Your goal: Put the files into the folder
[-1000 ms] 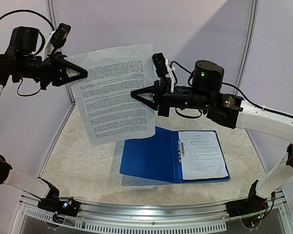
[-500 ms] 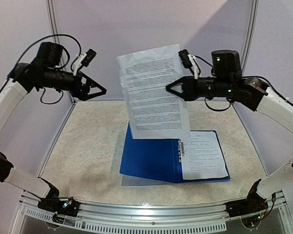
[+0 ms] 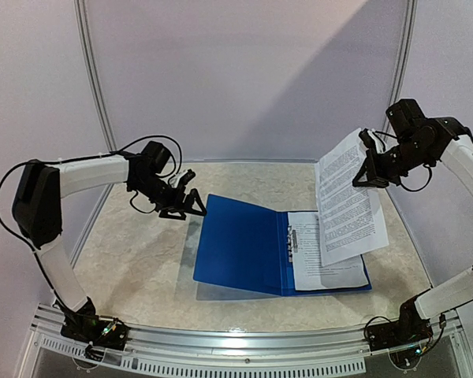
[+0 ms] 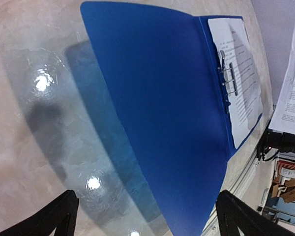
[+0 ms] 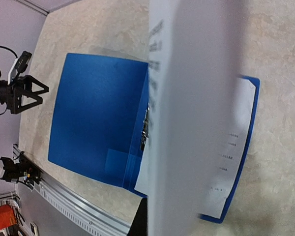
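Since a second ago the lifted sheet has swung from upper centre to the right of the frame, and the left claw has let go and dropped. The pale tabletop carries the blue folder, open at centre. A second sheet lies flat in its right half; the lifted sheet hangs tilted above it, pinched at its upper right edge by the right claw. The left claw stands spread, empty, just beside the folder's upper-left corner.
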Tool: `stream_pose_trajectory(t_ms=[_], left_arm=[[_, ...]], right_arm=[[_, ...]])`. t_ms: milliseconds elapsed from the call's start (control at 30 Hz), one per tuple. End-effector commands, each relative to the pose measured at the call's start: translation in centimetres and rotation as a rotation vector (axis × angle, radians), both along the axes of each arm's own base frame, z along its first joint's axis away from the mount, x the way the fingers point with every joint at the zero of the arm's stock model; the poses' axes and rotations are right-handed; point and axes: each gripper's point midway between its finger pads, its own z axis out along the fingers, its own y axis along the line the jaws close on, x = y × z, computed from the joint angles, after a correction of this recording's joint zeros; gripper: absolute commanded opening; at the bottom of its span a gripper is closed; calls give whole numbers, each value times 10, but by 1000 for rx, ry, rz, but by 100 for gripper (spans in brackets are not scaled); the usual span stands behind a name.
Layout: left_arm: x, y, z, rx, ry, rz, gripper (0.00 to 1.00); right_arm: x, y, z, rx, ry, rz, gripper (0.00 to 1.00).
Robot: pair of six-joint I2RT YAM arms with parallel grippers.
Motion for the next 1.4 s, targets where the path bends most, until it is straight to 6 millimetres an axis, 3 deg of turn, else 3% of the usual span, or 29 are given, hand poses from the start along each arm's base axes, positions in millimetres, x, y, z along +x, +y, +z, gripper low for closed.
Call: stream_pose_trajectory(t_ms=[0, 67, 300, 533, 800, 1000, 1233, 1367], left_arm=[[8, -19, -22, -97, 93, 37, 99], [7, -25, -32, -121, 148, 53, 93], [-2, -37, -59, -154, 279, 80, 58], [-9, -39, -61, -190, 329, 114, 21], [-18, -35, -60, -178, 343, 108, 0], [-20, -36, -53, -190, 333, 92, 0], [-20, -34, -56, -185, 339, 99, 0], [-20, -35, -57, -188, 346, 97, 0]], right_arm=[[-19, -13, -20, -66, 131, 51, 0], [-17, -15, -23, -71, 142, 51, 0], [-9, -17, -38, -83, 190, 56, 0], [0, -7, -57, -38, 227, 75, 0], [18, 7, -71, 49, 241, 90, 0], [31, 6, -98, 89, 291, 77, 0], [42, -9, -128, 164, 332, 29, 0], [39, -15, -153, 189, 392, 20, 0]])
